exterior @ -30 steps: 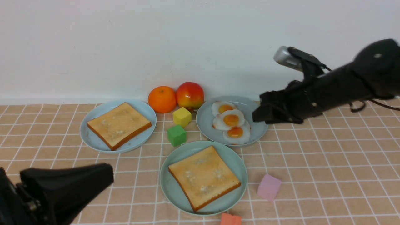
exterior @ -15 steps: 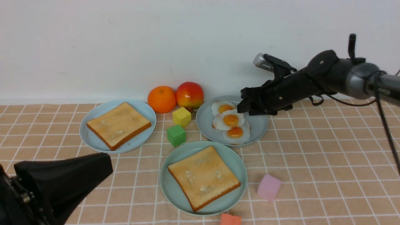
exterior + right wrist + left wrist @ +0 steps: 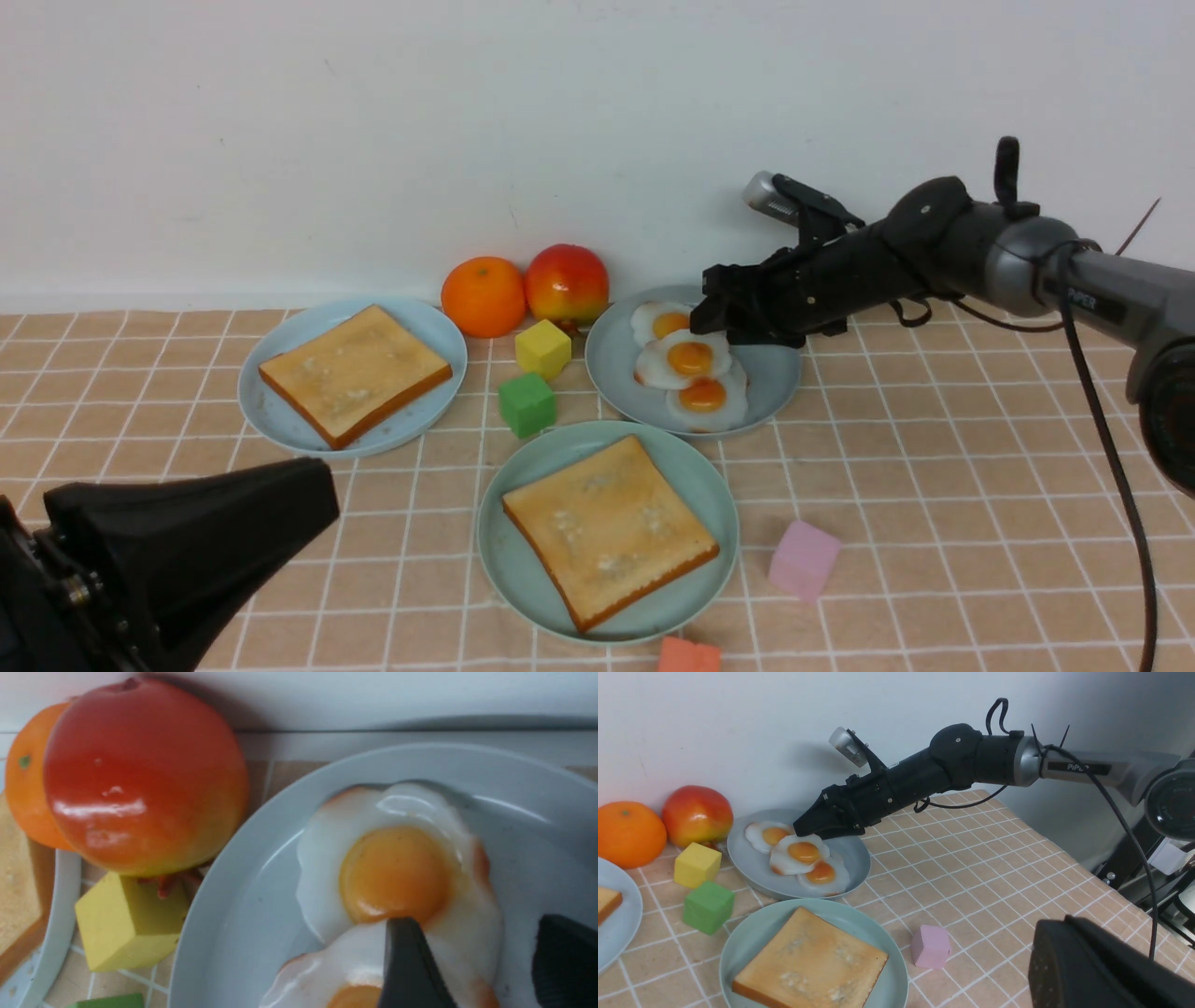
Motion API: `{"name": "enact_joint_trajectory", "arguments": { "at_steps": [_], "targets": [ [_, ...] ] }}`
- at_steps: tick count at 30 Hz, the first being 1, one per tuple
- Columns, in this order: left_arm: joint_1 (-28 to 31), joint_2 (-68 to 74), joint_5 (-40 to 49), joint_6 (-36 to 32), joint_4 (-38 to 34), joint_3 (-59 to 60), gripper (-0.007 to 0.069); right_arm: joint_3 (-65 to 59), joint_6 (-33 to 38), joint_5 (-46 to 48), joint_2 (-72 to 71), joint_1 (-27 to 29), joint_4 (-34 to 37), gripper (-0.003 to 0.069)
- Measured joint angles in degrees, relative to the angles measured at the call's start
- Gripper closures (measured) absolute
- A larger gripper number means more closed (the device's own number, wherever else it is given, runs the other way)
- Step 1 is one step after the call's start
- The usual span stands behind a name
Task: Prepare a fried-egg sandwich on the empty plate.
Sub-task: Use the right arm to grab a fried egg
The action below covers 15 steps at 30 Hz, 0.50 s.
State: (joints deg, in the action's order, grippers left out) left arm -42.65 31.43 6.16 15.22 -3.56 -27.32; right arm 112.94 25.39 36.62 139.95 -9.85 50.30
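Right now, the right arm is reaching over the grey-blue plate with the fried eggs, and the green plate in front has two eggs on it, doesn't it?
Not quite: the front view shows a toast slice on the green plate, not two eggs. The right arm is indeed reaching over the grey-blue plate with the fried eggs.

Egg whites (image 3: 652, 365) are white, yolks (image 3: 690, 358) orange. Toast (image 3: 607, 532) is golden-brown, dark-edged. White lines grid the tan table (image 3: 934, 523).
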Motion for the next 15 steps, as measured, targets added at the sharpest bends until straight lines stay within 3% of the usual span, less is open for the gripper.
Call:
{"name": "enact_joint_trajectory", "arguments": {
  "at_steps": [6,15],
  "targets": [
    [0.0,0.6,0.1,0.0,0.0,0.0,0.0638,0.0,0.0,0.3,0.1,0.0,0.7,0.0305],
    [0.0,0.6,0.0,0.0,-0.1,0.0,0.0638,0.1,0.0,3.0,0.1,0.1,1.5,0.0475]
  ]
}}
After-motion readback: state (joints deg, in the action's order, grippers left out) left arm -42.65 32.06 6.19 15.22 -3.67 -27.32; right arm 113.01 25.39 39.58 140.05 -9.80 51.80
